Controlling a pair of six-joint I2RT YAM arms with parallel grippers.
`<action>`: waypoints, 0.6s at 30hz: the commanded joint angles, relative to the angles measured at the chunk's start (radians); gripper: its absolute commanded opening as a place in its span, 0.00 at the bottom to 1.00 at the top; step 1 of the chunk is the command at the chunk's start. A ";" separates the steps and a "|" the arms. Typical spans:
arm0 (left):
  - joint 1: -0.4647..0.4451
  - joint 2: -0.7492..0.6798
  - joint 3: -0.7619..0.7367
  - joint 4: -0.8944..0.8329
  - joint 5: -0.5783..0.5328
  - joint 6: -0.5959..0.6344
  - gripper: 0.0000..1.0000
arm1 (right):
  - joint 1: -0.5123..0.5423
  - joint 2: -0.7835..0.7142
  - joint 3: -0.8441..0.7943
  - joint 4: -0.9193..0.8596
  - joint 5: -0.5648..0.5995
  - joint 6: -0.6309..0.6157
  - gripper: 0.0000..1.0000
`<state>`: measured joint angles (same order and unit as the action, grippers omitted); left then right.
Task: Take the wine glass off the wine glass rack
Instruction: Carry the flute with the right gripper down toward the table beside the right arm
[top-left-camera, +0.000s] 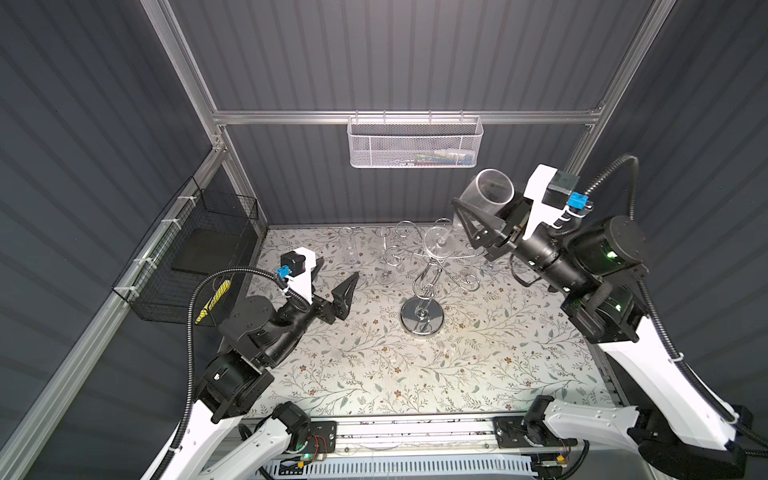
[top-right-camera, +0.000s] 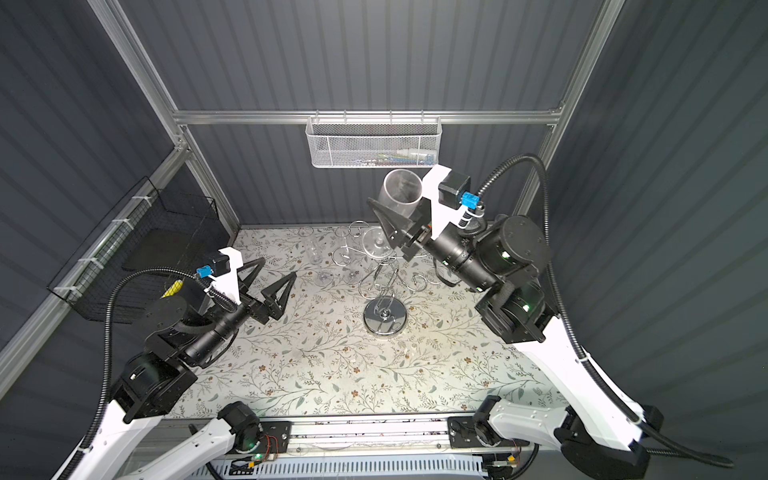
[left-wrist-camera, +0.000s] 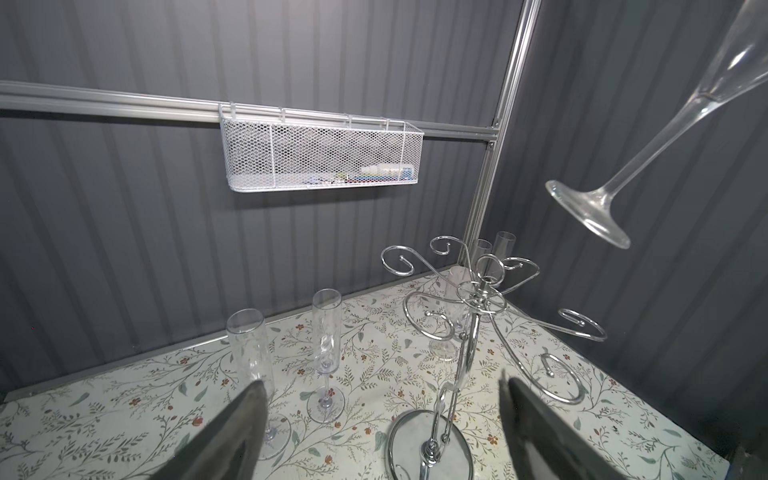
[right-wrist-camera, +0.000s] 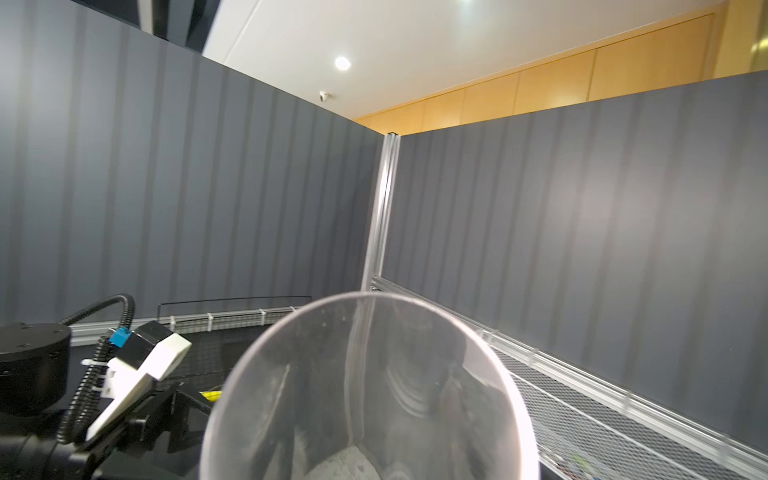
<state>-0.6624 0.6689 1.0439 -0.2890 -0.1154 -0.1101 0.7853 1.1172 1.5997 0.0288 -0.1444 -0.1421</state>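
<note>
Glass (top-left-camera: 489, 192) is off the rack (top-left-camera: 422, 316) and up in the air, held by the right claw (top-left-camera: 482, 212), whose black fingers (top-left-camera: 471, 226) are closed across the bowl. The glass is tilted: its open mouth points up and back toward the right arm, the stem slants down toward the middle, and the round foot hangs lowest. In both top views the foot overlaps the rack's curled arms, but the left wrist view shows it apart from them, higher and off to one side, touching no wire.

The rack stands upright on its mirror disc near the middle of the counter (top-left-camera: 415, 374), with its twisted stem rising to the spread of scroll arms.

The left claw (top-right-camera: 277, 268) sits well above the counter to the left of the rack, pointing toward it. Its fingers are spread wide and hold nothing.

Two clear flutes (left-wrist-camera: 326, 332) stand upright on the counter behind and left of the rack, near the rear wall. More stand behind and right of it, partly hidden by the wires, so their number is unclear.

A white mesh basket (top-left-camera: 415, 143) hangs from the rear rail, and a black wire basket (top-left-camera: 199, 249) from the left wall
</note>
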 joint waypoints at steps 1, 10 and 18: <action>-0.005 -0.002 -0.021 0.044 -0.026 -0.053 0.89 | -0.027 -0.063 -0.035 -0.017 0.098 -0.100 0.51; -0.005 0.008 -0.031 0.053 -0.037 -0.095 0.89 | -0.162 -0.222 -0.193 -0.062 0.223 -0.147 0.52; -0.005 0.060 -0.036 0.112 -0.034 -0.112 0.89 | -0.328 -0.307 -0.369 -0.085 0.275 -0.106 0.52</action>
<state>-0.6624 0.7158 1.0176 -0.2276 -0.1394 -0.2047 0.4965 0.8268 1.2705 -0.0608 0.0967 -0.2672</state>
